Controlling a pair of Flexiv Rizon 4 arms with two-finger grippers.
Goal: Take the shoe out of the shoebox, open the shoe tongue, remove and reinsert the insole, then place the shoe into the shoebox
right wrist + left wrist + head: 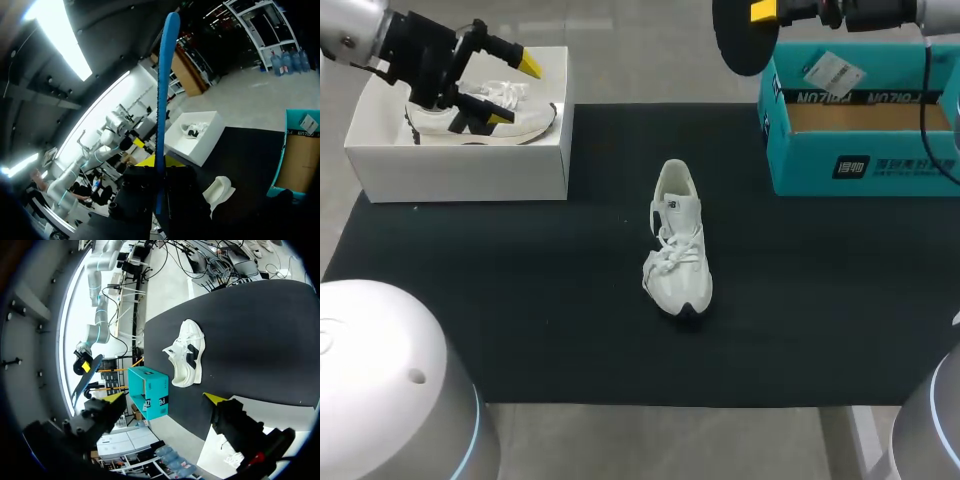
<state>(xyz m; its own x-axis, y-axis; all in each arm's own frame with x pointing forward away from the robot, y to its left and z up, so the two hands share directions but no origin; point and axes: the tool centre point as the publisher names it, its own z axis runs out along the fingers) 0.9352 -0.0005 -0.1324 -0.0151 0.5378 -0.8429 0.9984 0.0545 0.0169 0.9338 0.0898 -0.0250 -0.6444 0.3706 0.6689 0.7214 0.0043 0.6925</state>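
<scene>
Matting (520,300) in black is covering the table. At its 10 o'clock corner a white shoebox (460,170) is sitting open, with a second shoe (525,122) lying inside on its side. At 2 o'clock a teal shoebox (880,170) is standing open, showing a bare brown cardboard floor.

Near the mat's middle the white shoe (680,250) is resting upright on its sole, heel pointing to 12 o'clock and toe to 6 o'clock, laces loose over the tongue. It is lying well apart from both boxes and from both arms. In the left wrist view the shoe (186,352) is showing ahead of the fingers, with the teal shoebox (150,390) to its left. In the right wrist view the shoe (219,189) is lying on the mat below the gripper, between the white shoebox (197,145) and the teal shoebox (295,165).

The dark insole (742,45) is hanging in the air at 12 o'clock, by the teal shoebox's far left corner. The right gripper (761,14) is pinching it: in the wrist view the insole (162,90) is standing edge-on out of the closed fingers of the right gripper (159,162).

The left gripper (514,92) is hovering over the white shoebox, its fingers spread wide and holding nothing, as the left gripper (165,398) is also showing in its own view.
</scene>
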